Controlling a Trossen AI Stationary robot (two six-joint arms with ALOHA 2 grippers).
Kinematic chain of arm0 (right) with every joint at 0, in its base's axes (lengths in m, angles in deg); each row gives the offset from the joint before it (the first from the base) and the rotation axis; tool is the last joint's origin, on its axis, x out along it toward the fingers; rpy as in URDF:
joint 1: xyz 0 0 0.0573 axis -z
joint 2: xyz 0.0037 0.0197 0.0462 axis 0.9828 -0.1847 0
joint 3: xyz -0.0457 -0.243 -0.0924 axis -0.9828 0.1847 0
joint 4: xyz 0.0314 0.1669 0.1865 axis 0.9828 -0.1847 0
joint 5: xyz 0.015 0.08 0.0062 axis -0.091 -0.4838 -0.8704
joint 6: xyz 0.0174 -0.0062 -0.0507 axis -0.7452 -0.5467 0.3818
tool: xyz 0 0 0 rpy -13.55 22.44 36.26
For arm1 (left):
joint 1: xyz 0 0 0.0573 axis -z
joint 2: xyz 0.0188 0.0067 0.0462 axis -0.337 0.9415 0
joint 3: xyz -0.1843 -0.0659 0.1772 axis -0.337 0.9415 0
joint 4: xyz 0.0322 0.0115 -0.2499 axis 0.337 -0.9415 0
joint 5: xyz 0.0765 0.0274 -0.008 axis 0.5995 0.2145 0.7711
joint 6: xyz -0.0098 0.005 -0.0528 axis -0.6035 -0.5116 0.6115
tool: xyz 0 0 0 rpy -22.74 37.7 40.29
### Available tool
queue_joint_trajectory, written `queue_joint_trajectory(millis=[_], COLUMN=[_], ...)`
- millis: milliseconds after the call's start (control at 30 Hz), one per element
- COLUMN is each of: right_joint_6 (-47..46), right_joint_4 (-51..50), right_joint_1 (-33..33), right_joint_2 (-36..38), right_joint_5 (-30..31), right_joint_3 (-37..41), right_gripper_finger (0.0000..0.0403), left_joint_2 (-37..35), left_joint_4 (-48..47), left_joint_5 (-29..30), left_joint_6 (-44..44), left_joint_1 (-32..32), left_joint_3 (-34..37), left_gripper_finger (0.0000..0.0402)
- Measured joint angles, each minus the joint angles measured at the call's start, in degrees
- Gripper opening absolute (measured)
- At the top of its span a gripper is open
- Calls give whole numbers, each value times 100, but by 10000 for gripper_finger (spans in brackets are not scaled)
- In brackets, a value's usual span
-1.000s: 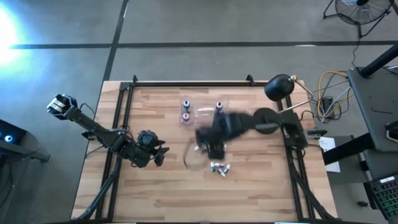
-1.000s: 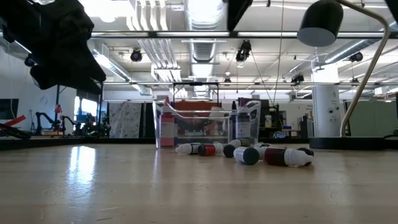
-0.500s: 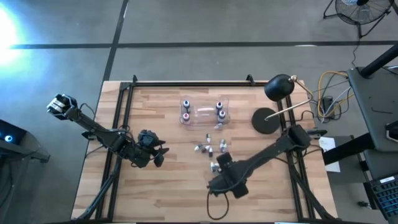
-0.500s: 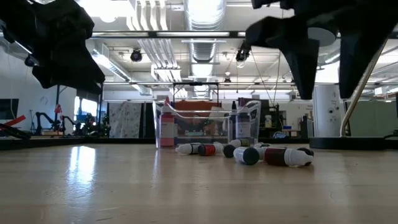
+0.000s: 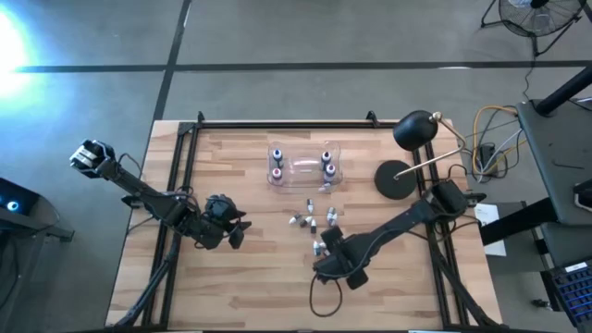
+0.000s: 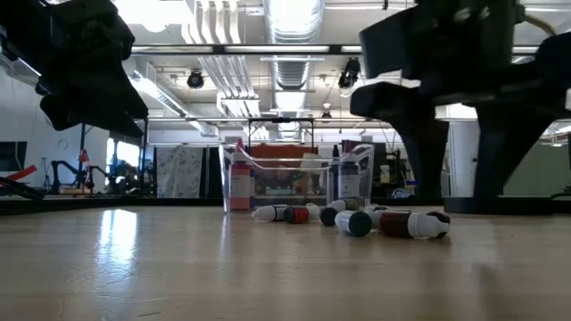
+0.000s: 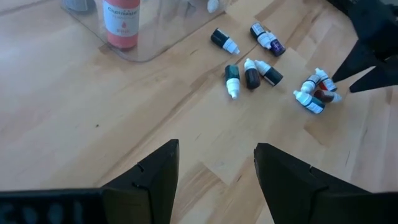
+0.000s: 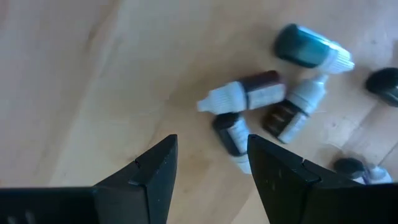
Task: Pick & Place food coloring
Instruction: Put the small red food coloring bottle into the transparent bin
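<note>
hovering with parted jaws, right gripper (image 8: 208, 165) faces 4 bottles (image 8: 249, 94).

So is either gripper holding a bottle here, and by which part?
No. The right gripper is open above loose bottles; the left gripper is open over bare table.

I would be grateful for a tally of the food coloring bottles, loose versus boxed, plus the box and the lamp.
Loose bottles lying down: 10
Bottles standing in the clear box: 4
Clear box: 1
Desk lamp: 1
Total: 16
</note>
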Motion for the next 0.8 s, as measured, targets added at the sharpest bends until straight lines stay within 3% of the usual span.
queue_joint_trajectory(millis=[600, 800], right_joint_6=[174, -532], right_joint_4=[479, 459], right_joint_1=[455, 459], right_joint_2=[21, 477], right_joint_5=[-396, -374], right_joint_3=[532, 489], right_gripper_finger=[187, 187], left_joint_2=[0, 0], left_joint_4=[0, -4], left_joint_5=[0, 18], left_joint_6=[260, 262], left_joint_1=[0, -2], left_joint_3=[0, 0], left_gripper_finger=[184, 184])
